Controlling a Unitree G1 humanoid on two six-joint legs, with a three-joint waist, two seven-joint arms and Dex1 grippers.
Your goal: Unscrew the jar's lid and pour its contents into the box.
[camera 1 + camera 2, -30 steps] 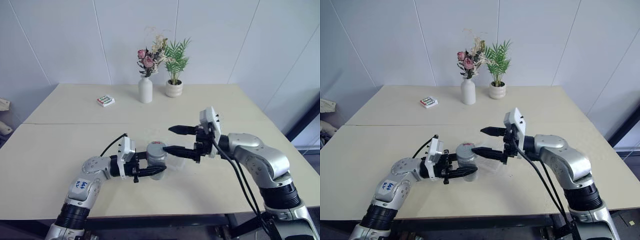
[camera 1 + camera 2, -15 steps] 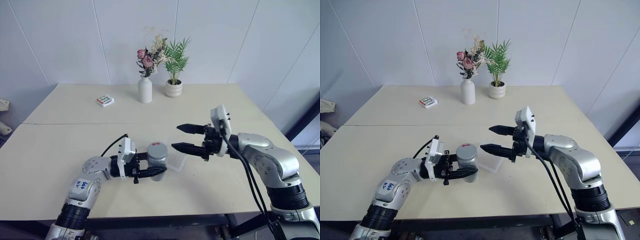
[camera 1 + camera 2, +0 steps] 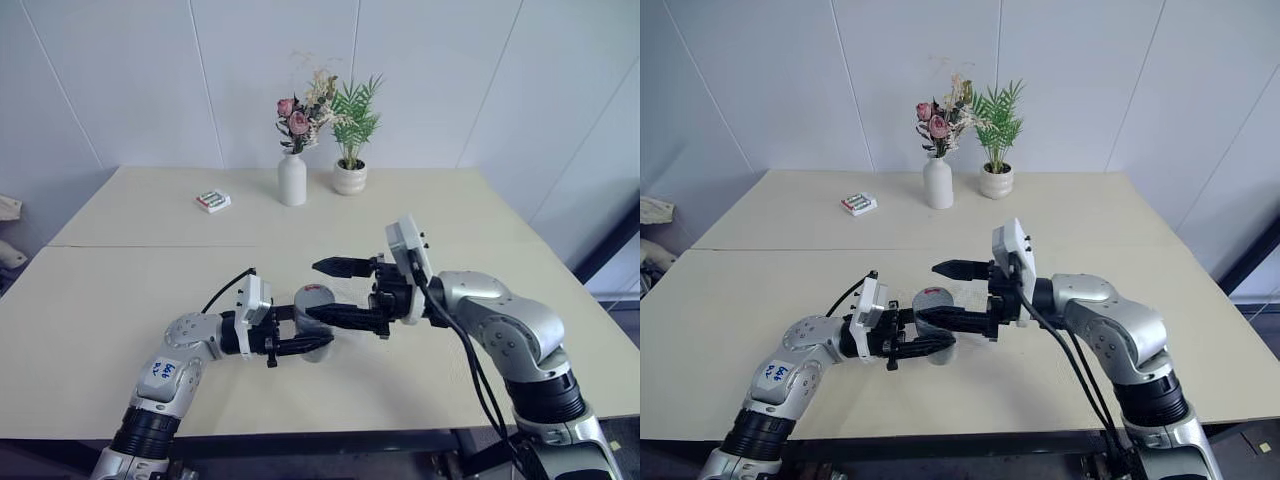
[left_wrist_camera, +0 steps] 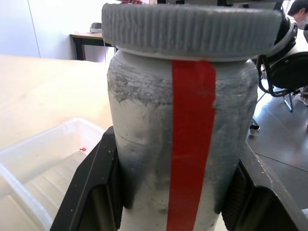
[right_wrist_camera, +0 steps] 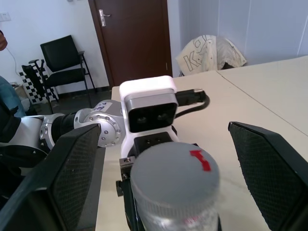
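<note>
1. Near the table's (image 3: 120, 300) front edge, in the left eye view, my left gripper (image 3: 300, 342) is clamped on the jar (image 3: 316, 322), held upright just above the tabletop. My right gripper (image 3: 330, 290) reaches in from the right with its jaws spread wide, one finger on the far side of the lid (image 3: 316, 294) and one on the near side.
2. In the right eye view, the tabletop is bare to the far left and the far right. The white vase (image 3: 937, 184) and the potted plant (image 3: 995, 170) stand close together at the far edge, the small white box (image 3: 858, 204) to their left.
3. In my left wrist view, my fingers (image 4: 91, 192) press both sides of the jar, its red strip facing out, lid screwed on. The box (image 4: 43, 168) sits just beyond.
4. In my right wrist view, my fingers (image 5: 77, 168) flank the lid without touching it, its red mark up.
</note>
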